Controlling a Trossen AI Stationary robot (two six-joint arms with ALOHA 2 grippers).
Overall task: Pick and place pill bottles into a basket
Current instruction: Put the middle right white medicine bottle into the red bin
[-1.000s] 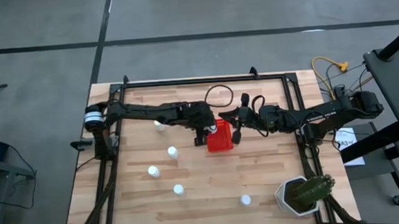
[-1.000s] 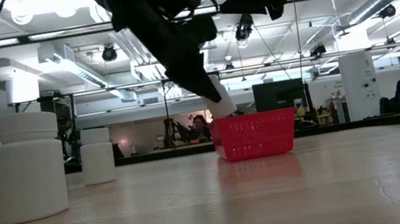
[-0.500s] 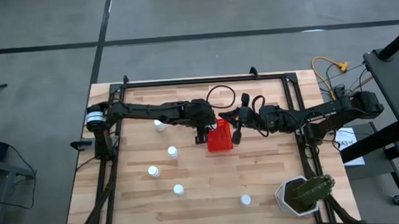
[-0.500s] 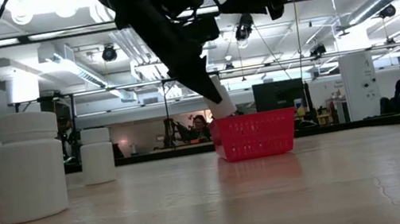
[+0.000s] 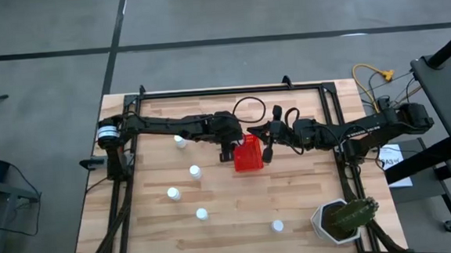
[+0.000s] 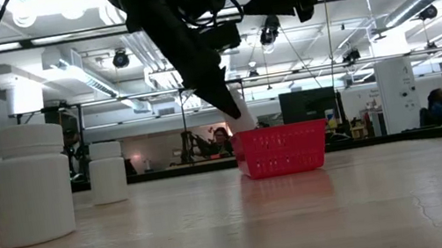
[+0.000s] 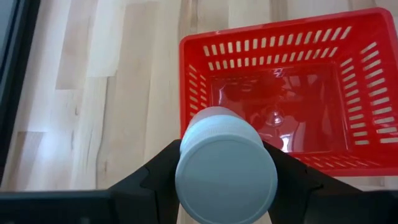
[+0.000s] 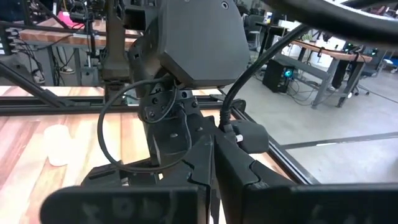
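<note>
My left gripper [image 5: 232, 147] is shut on a white pill bottle [image 7: 225, 169] just above the left rim of the red basket [image 5: 249, 156]. In the low view the bottle [image 6: 237, 112] slants down toward the basket [image 6: 283, 150]. My right gripper [image 5: 267, 145] is shut and empty, hovering by the basket's right side. Several more bottles stand on their bases on the table: one [image 5: 181, 142] under the left arm, others at the near left [image 5: 194, 172] [image 5: 172, 194] [image 5: 202, 214] and one near the front [image 5: 277, 226]. My left gripper pinches the bottle's round body between its two fingers [image 7: 160, 169], one on each side. The bottle lies along the fingers, its cap [image 7: 225, 177] toward the wrist and its base toward the basket. It slants down from the table's left and hangs clear above the basket's left rim.
A white pot with a green plant [image 5: 341, 220] stands at the table's near right corner. A black frame [image 5: 231, 89] runs along the table's far and side edges. A black cable loop [image 5: 248, 105] lies behind the basket. The two grippers are close together over the basket.
My left gripper has shifted a little toward the table's far edge with the bottle, which stays slanted and clear above the basket's left rim.
</note>
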